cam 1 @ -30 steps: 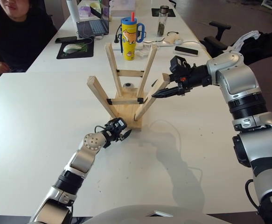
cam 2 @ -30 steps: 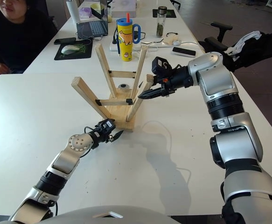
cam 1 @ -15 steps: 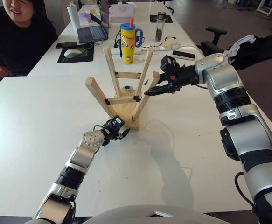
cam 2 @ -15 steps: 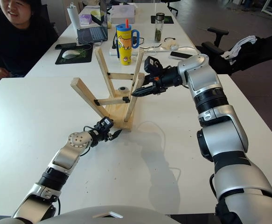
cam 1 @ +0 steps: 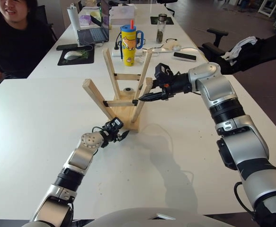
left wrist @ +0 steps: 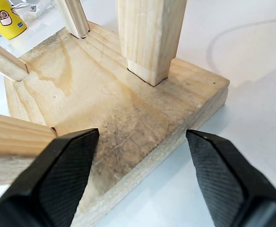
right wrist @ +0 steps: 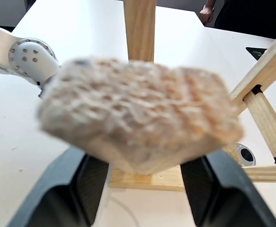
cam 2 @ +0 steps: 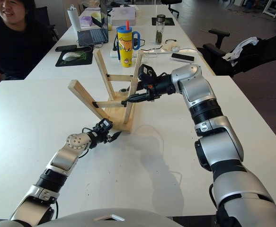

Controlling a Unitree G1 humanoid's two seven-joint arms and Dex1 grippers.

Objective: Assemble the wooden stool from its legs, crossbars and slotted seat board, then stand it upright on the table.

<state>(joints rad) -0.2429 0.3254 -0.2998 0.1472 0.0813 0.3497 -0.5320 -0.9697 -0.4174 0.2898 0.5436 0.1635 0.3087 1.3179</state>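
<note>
Toppling looks likely if the right claw point(cam 1: 145, 97), spread at a leg point(cam 1: 140, 111) tip, shoves the upturned stool point(cam 1: 120, 102) while the left claw point(cam 1: 122, 135) gapes wide beside its seat point(left wrist: 128, 123).

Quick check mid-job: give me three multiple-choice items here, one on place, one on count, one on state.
1. How does the board lie?
A. flat on the table, legs up
B. atop the legs
C. on its edge
2. How many legs stand in it?
A. two
B. three
C. four
3. The left gripper is:
A. shut on a leg
B. open
C. shut on the board
Key: 1A, it rests flat under upturned legs; 2C, four rise from it; 3B, its fingers stand apart at the board's edge.
</note>
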